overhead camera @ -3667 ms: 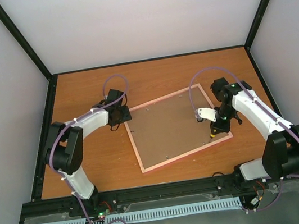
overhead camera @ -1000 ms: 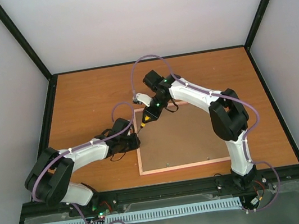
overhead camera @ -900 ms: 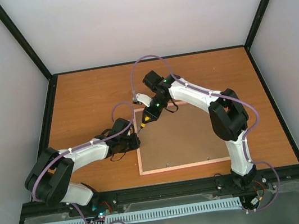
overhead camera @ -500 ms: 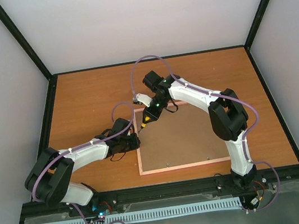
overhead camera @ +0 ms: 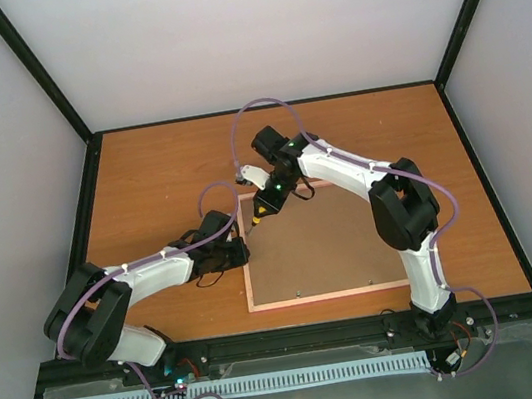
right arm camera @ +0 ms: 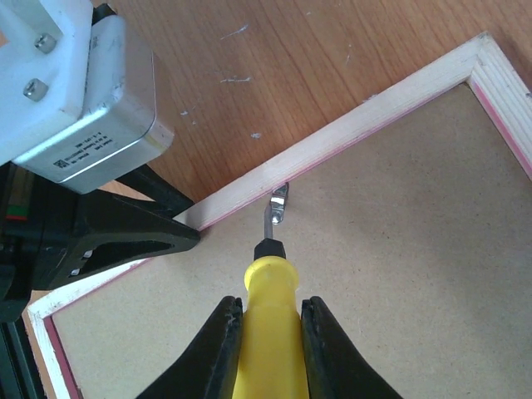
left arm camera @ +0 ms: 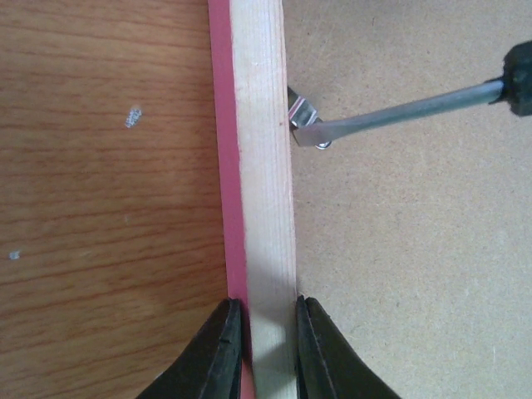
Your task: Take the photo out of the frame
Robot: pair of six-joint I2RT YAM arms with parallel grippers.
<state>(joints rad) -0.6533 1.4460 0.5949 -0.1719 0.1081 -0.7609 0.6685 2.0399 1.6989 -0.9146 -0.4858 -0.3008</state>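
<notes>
Pinching the frame (left arm camera: 262, 166) in left end effector (left arm camera: 264, 304); levering its tab (left arm camera: 304, 118) with screwdriver (right arm camera: 268, 287) clenched in right end effector (right arm camera: 269, 306); not yet freeing backing board (left arm camera: 416, 249).

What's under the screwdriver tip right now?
The screwdriver tip meets a small metal tab beside the frame rail, over the brown backing board. Anything beneath the board, the photo included, is covered.

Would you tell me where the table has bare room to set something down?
The table is bare in its far-left corner beyond the left arm, and in the strip between the frame and the right edge. It is crowded at the frame's left rail: the left gripper clamps it, the right gripper holds a screwdriver on a clip.
</notes>
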